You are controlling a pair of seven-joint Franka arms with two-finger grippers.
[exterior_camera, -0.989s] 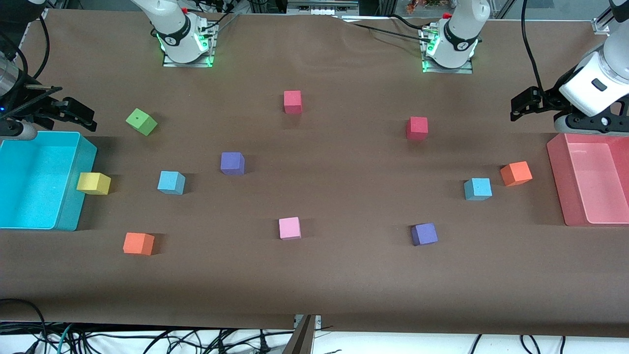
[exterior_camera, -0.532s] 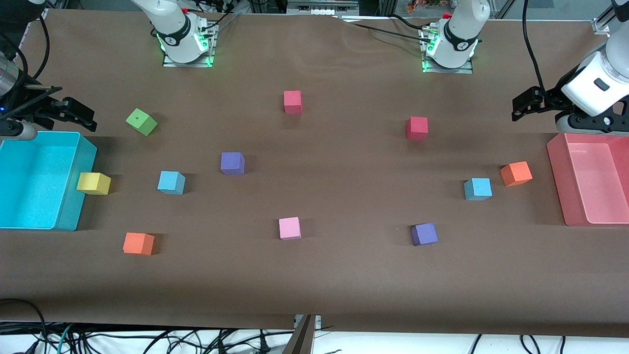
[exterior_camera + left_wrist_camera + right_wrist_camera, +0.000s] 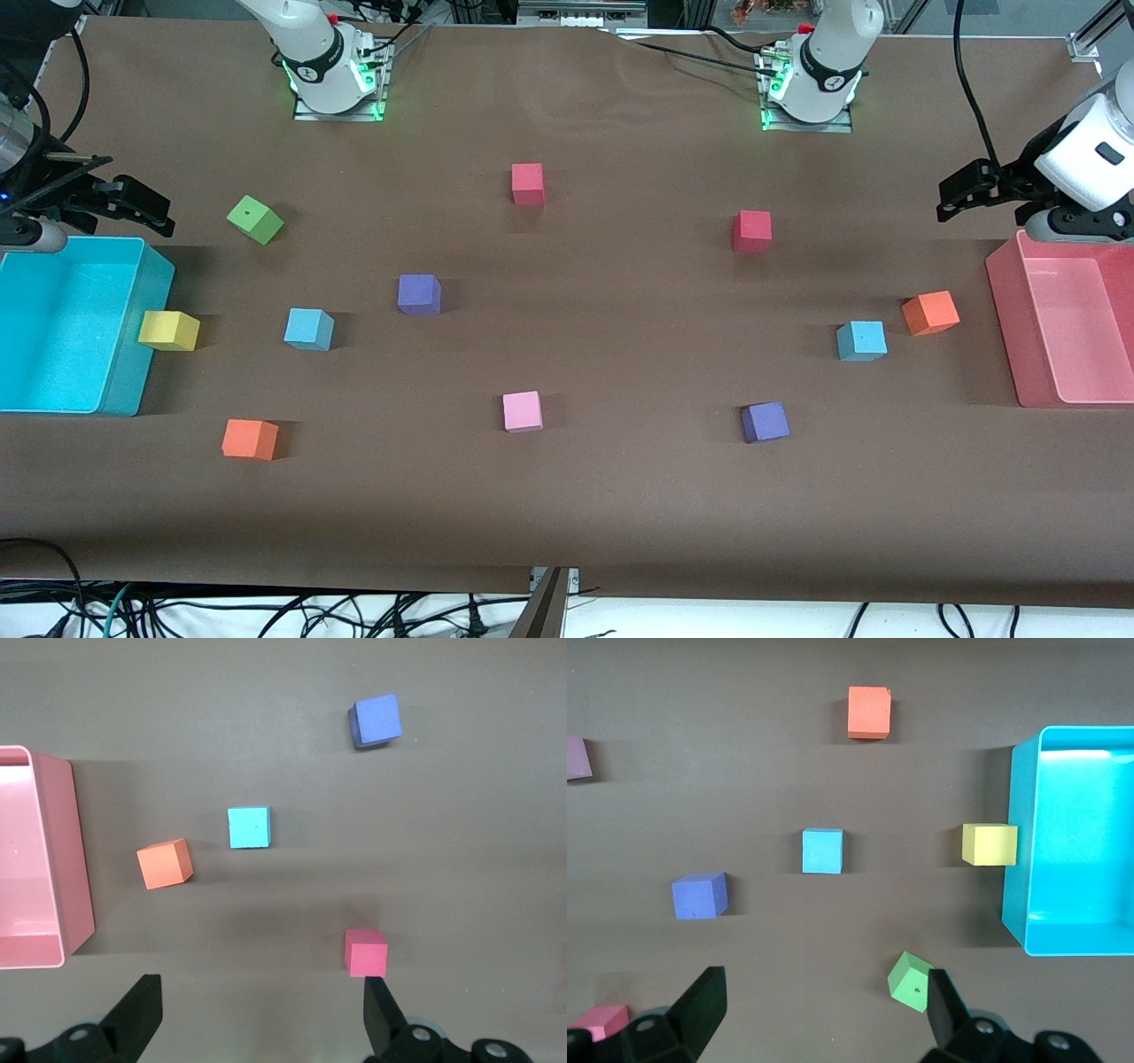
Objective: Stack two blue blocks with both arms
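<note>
Two sky-blue blocks lie apart on the brown table. One blue block (image 3: 308, 329) is toward the right arm's end and also shows in the right wrist view (image 3: 822, 850). The other blue block (image 3: 861, 340) is toward the left arm's end and also shows in the left wrist view (image 3: 249, 827). My left gripper (image 3: 957, 192) (image 3: 261, 1019) is open and empty, up in the air beside the pink bin's corner. My right gripper (image 3: 140, 206) (image 3: 824, 1014) is open and empty, over the table by the cyan bin's corner.
A cyan bin (image 3: 133, 354) stands at the right arm's end, a pink bin (image 3: 1005, 328) at the left arm's end. Scattered cubes: green (image 3: 254, 219), yellow (image 3: 168, 330), two orange (image 3: 249, 439) (image 3: 930, 313), two purple (image 3: 418, 294) (image 3: 765, 422), pink (image 3: 522, 411), two red (image 3: 527, 183) (image 3: 751, 231).
My left gripper has drifted a little toward the left arm's end of the table in the front view. The right arm and all blocks have not moved.
</note>
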